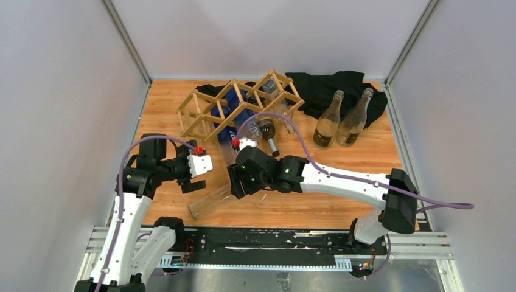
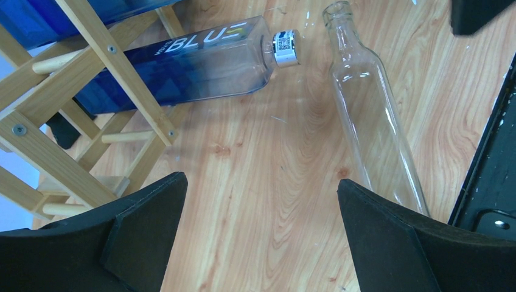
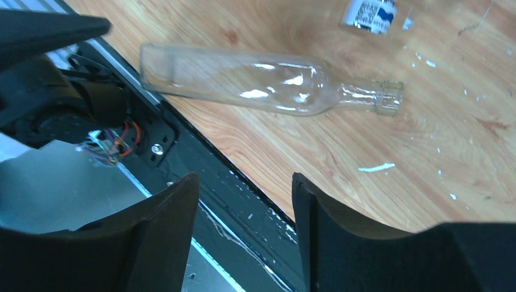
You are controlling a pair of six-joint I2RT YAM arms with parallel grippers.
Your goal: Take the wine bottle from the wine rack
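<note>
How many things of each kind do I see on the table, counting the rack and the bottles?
wine rack: 1
upright bottles: 2
clear bottle lying loose, off the rack: 1
bottles lodged in the rack: at least 2, a blue bottle and a dark bottle; more may be hidden
Total: at least 6

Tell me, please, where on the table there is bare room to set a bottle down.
Bare wood lies between the two upright bottles and the right arm, and along the near edge right of the clear bottle. Crowded: in front of the wine rack, where other bottles lie.
</note>
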